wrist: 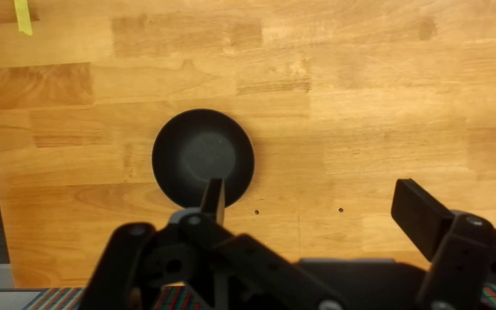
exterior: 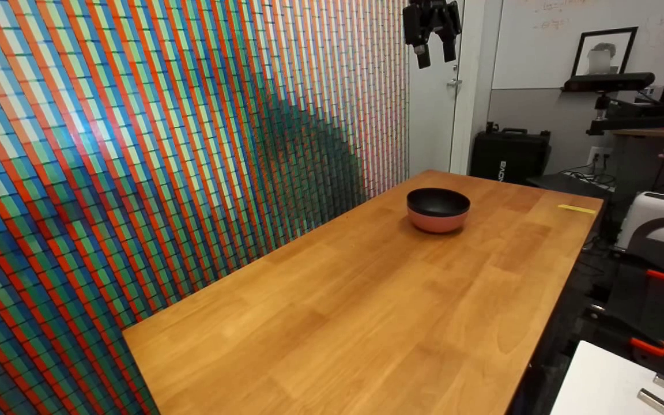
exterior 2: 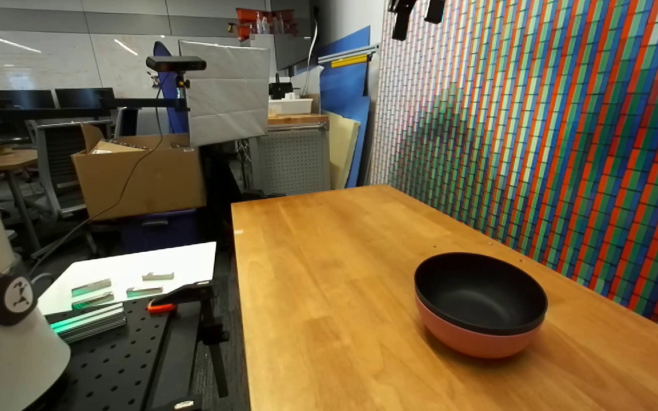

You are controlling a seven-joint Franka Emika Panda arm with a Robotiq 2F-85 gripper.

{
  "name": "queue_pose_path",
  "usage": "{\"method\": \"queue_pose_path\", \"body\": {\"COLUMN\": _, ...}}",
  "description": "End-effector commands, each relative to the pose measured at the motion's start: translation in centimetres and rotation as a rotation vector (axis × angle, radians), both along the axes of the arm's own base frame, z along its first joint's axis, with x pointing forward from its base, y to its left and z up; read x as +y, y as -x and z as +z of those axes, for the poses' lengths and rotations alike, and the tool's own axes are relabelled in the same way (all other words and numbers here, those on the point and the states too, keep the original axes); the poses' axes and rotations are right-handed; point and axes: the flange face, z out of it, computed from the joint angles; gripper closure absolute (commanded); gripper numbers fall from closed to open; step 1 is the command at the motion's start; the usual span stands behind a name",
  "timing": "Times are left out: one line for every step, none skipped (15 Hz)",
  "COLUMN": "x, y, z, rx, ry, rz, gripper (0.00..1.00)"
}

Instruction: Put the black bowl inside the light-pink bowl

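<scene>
Along one long edge of the brown wooden table (exterior: 332, 328) stands a multicoloured striped wall (exterior: 193, 144). Nearer that edge than the opposite one, a round black bowl (exterior 2: 480, 297) sits inside a round salmon-pink bowl (exterior 2: 480, 342). Above hangs the black gripper (exterior: 437, 59), its fingers wide apart.

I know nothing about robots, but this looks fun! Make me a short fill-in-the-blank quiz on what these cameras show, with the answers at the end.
1. The black bowl sits ____ the salmon-pink bowl, not beside it.
2. The table they rest on looks made of ____.
3. The end effector above the table is ____, not shut.
4. The strip of tape on the table is coloured ____.

Missing words: inside; wood; open; yellow.
</scene>
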Motion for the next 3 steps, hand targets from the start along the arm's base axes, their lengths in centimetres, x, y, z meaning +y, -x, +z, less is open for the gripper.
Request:
{"method": "queue_pose_path", "body": {"x": 0.03, "y": -0.02, "z": 0.09, "rx": 0.001, "ry": 0.000, "rz": 0.000, "gripper": 0.00}}
{"method": "queue_pose_path", "body": {"x": 0.03, "y": -0.02, "z": 0.09, "rx": 0.001, "ry": 0.000, "rz": 0.000, "gripper": 0.00}}
{"method": "queue_pose_path", "body": {"x": 0.03, "y": -0.02, "z": 0.10, "rx": 0.001, "ry": 0.000, "rz": 0.000, "gripper": 0.00}}
